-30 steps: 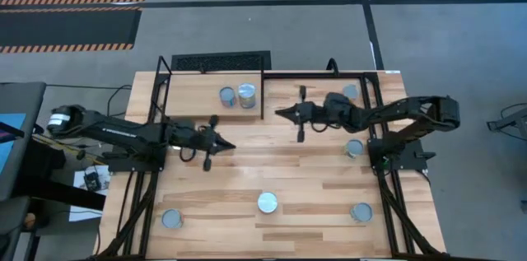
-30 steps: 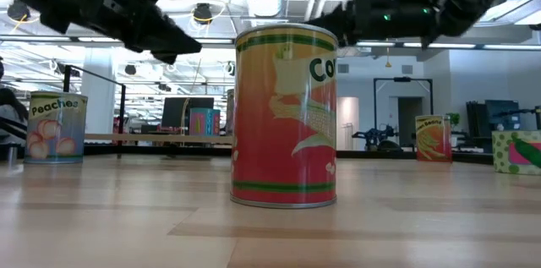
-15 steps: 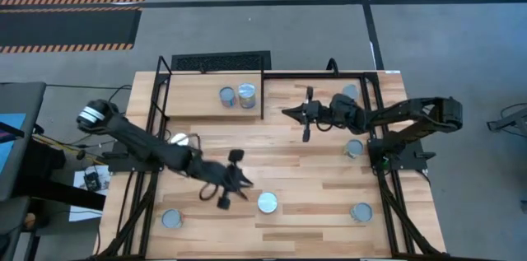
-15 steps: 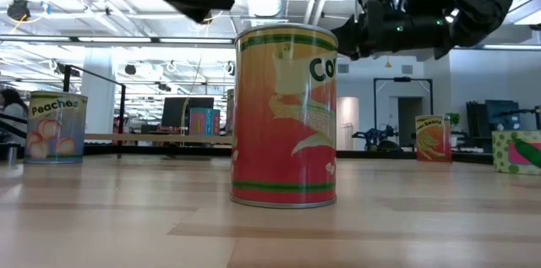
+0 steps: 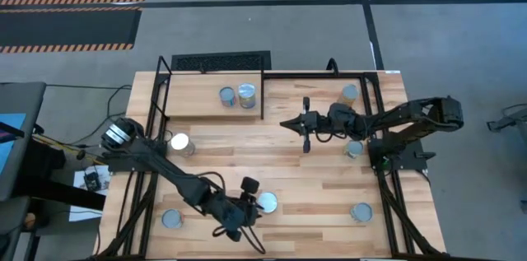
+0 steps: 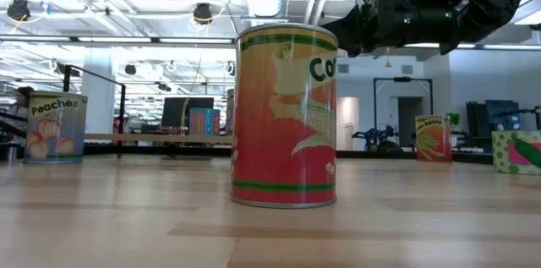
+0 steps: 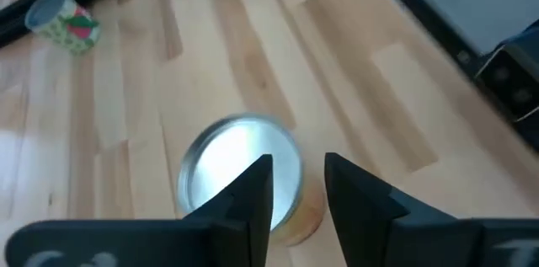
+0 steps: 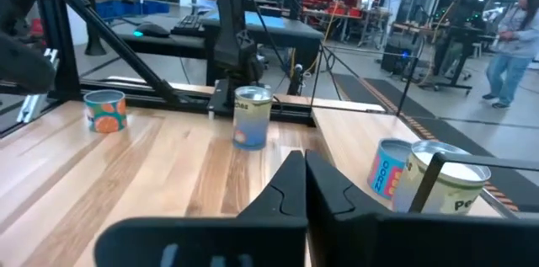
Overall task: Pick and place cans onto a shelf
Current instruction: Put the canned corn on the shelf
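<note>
Since a second ago: left arm swung from mid-counter at about 9 o'clock down to roughly 6 o'clock, its left gripper (image 5: 239, 216) now just beside the corn can (image 5: 268, 203); right arm drew back slightly toward 3 o'clock, right gripper (image 5: 303, 125) pointing toward 9 o'clock near counter centre. Jaws, left: parted narrowly, above the silver lid of the corn can (image 7: 244, 170) in the left wrist view, not yet around it. Jaws, right: pressed together, empty, in the right wrist view. Item, shelf (image 5: 210, 103): light-wood board with black rod frame, at about 11 o'clock on the counter (image 5: 329, 179). Stock on shelf: two cans, blue-label can (image 5: 227, 95) and silver-top can (image 5: 246, 94), standing just beside each other. Stock still loose on the counter: corn can at 6 o'clock; one can (image 5: 180, 142) at 9 o'clock; one can (image 5: 171, 219) at 7 o'clock; one can (image 5: 361, 212) at 5 o'clock; one can (image 5: 354, 149) at 3 o'clock under the right arm; one can (image 5: 349, 94) at 1 o'clock. Status, as judged: two of eight placed, six outstanding; the left arm appears set to take the corn can next, while the right arm waits with nothing held. Low view: the corn can (image 6: 285, 116) stands upright.
</note>
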`<state>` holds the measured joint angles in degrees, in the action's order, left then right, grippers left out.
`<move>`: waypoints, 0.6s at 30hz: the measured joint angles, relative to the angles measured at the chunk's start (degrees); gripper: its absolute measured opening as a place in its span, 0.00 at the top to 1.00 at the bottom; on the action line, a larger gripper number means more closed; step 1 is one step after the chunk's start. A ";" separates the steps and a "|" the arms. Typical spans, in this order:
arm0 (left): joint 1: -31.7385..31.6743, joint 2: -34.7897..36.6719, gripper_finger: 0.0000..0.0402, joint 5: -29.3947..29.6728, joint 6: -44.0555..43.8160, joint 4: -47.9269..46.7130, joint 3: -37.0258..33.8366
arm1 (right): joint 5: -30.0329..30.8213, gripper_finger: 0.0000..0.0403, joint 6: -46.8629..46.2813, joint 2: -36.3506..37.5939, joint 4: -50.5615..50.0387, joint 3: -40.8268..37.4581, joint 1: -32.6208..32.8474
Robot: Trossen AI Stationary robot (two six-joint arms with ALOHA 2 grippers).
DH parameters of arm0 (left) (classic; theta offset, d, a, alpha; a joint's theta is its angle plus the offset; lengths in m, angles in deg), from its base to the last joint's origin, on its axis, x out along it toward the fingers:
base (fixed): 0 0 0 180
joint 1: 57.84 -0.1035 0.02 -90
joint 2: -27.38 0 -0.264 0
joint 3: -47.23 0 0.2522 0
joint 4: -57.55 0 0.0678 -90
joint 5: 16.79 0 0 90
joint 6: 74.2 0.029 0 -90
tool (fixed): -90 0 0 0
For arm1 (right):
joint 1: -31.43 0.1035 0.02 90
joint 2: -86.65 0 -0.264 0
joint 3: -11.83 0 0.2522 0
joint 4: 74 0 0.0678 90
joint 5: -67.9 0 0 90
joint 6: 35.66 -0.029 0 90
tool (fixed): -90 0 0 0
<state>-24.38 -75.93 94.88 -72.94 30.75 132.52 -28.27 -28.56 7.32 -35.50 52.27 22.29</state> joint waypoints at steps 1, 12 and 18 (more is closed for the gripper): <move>-0.12 -0.33 0.75 0.26 0.02 -0.29 0.00 | 0.18 0.98 0.15 0.00 -0.03 0.00 0.27; -2.13 -1.00 0.74 -3.14 3.00 -1.86 0.04 | 0.28 0.98 0.40 -0.04 -0.63 0.02 -0.12; -2.94 -2.62 0.74 -5.42 3.70 -0.76 0.07 | 0.26 0.98 0.38 -0.04 -0.82 0.02 -0.38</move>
<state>-27.32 -78.55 89.46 -69.25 29.99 132.58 -28.01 -28.18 7.28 -36.32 52.29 21.91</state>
